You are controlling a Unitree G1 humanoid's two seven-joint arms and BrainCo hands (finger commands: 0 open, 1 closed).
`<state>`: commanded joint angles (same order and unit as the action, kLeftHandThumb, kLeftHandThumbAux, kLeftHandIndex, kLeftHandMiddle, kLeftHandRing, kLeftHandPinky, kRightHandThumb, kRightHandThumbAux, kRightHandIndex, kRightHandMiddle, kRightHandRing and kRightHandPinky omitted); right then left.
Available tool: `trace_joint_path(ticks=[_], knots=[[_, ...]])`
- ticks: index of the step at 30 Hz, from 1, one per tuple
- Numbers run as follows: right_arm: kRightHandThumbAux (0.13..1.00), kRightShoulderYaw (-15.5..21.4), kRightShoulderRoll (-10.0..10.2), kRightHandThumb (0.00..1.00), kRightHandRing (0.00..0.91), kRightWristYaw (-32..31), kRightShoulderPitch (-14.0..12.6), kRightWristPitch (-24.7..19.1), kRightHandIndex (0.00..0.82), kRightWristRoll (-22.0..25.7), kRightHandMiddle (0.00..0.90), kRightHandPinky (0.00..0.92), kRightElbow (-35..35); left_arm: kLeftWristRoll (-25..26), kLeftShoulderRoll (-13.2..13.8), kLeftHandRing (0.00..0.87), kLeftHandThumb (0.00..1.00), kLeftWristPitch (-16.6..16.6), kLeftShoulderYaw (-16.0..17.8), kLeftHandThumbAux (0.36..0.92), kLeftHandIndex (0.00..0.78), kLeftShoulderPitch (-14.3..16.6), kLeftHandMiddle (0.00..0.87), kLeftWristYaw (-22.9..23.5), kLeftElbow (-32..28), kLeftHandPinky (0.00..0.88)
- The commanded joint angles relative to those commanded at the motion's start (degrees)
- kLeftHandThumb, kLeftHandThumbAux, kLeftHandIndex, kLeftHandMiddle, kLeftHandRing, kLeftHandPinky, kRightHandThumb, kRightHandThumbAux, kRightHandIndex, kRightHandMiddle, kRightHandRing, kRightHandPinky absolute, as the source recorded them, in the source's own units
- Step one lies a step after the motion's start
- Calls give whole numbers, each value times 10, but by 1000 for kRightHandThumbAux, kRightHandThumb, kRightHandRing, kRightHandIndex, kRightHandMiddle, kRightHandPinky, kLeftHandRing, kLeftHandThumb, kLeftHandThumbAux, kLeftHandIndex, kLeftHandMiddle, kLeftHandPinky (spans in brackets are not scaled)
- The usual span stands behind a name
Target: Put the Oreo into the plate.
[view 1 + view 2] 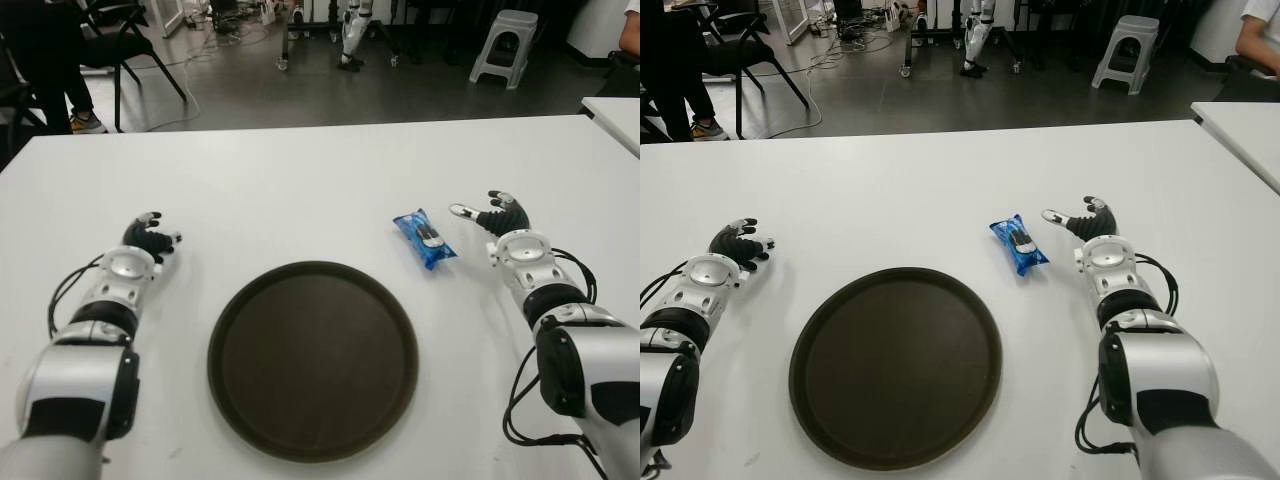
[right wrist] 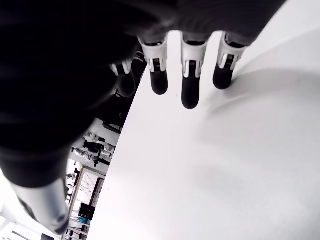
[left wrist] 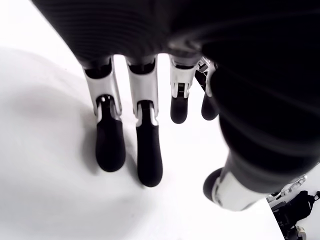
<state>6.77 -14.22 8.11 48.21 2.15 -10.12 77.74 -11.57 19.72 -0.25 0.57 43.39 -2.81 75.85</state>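
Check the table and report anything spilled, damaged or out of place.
Nothing stands out. The Oreo pack lies intact on the table, just beyond the plate's right rim, near the open right robot hand. The plate holds nothing. The left robot hand shows left of the plate.

Item count on the white table (image 1: 320, 170):

- One blue Oreo packet (image 1: 425, 238), at 1 o'clock from the plate.
- One round dark plate (image 1: 312, 357).
- Two robot hands: one left hand (image 1: 148, 240) at 10 o'clock from the plate, one right hand (image 1: 497, 215) at 2 o'clock.

Background count:

- One grey stool (image 1: 503, 44) at 1 o'clock.
- One black chair (image 1: 120, 40) at 11 o'clock.
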Motion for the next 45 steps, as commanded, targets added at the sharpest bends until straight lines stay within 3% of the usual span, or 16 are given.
trace_joint_path(ticks=[21, 27, 36, 45], knots=[[702, 1, -1, 12, 107, -6, 0, 1, 107, -1, 87, 134, 1, -1, -1, 153, 225, 4, 2, 761, 100, 1, 116, -11, 1, 211], [696, -1, -2, 17, 143, -7, -1, 2, 119, -3, 125, 152, 1, -3, -1, 162, 216, 7, 0, 745, 107, 1, 128, -15, 2, 211], [690, 6, -2, 14, 90, -6, -2, 7, 104, 3, 76, 116, 0, 0, -3, 159, 171, 0, 2, 762, 105, 0, 126, -11, 0, 198], [715, 7, -1, 44, 116, -9, -1, 4, 124, 3, 99, 151, 0, -7, -2, 166, 165, 6, -6, 759, 107, 1, 133, -14, 1, 207]])
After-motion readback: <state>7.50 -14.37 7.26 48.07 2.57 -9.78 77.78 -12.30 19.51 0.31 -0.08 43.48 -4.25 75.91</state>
